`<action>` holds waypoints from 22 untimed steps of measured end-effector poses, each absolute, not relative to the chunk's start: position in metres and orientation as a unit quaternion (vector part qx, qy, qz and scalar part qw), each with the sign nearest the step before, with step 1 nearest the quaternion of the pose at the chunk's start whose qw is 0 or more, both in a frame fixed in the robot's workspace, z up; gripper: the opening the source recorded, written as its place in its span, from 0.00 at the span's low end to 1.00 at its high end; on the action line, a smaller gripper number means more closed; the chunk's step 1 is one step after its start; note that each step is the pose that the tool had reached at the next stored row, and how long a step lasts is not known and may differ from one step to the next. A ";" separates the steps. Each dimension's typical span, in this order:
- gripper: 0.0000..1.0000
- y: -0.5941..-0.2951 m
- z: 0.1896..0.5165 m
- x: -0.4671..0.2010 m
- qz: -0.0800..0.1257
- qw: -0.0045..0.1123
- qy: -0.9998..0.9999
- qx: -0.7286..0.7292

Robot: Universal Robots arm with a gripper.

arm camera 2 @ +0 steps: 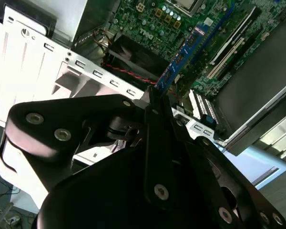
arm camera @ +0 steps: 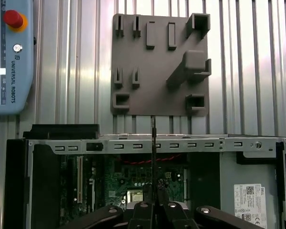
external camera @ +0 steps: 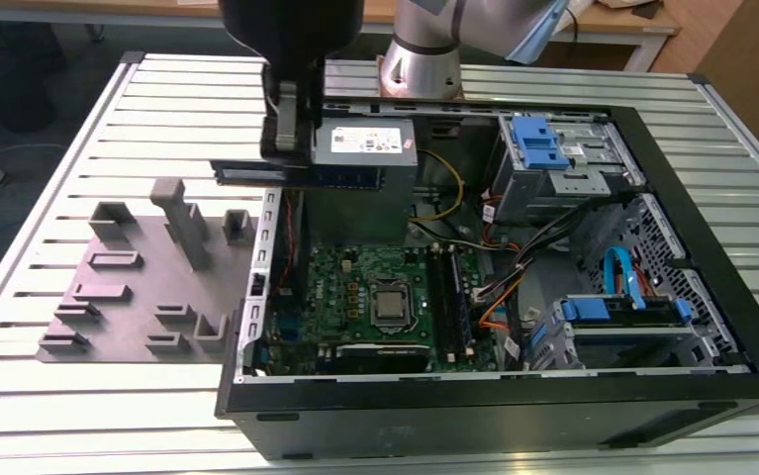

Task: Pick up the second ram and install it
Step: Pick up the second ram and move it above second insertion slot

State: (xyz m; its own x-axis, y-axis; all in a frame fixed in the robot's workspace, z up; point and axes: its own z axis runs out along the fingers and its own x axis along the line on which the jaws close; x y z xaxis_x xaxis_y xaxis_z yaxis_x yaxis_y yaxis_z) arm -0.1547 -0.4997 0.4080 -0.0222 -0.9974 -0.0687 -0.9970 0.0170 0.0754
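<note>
Gripper (external camera: pixel 285 158), black and two-fingered, is pinched tight on the second ram (external camera: pixel 339 178), a long, thin, flat dark green-blue memory stick, holding it partway along its length. The stick hangs level over the slotted metal wall of the open black computer case (external camera: pixel 485 416), between the grey plastic fixture plate (external camera: pixel 154 282) and the green motherboard (external camera: pixel 346 282). In the first wrist view it shows edge-on as a thin dark line; in the second wrist view the fingers (arm camera 2: pixel 157 124) hide its clamped part. A white printed label (external camera: pixel 363 142) sits on the grey power supply (external camera: pixel 359 213). A pale blue pendant (arm camera: pixel 12 71) carries lettering.
</note>
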 end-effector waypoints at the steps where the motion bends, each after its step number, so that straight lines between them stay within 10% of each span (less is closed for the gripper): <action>1: 0.11 -0.500 0.408 -0.152 -0.051 0.002 -0.713 0.699; 22: 0.11 -0.500 0.388 -0.105 -0.061 0.003 -0.713 0.699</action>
State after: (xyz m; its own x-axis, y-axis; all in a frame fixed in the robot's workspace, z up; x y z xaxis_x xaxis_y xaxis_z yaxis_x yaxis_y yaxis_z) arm -0.1055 -0.4997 0.3882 -0.0235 -0.9964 -0.0809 -0.9956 0.0160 0.0920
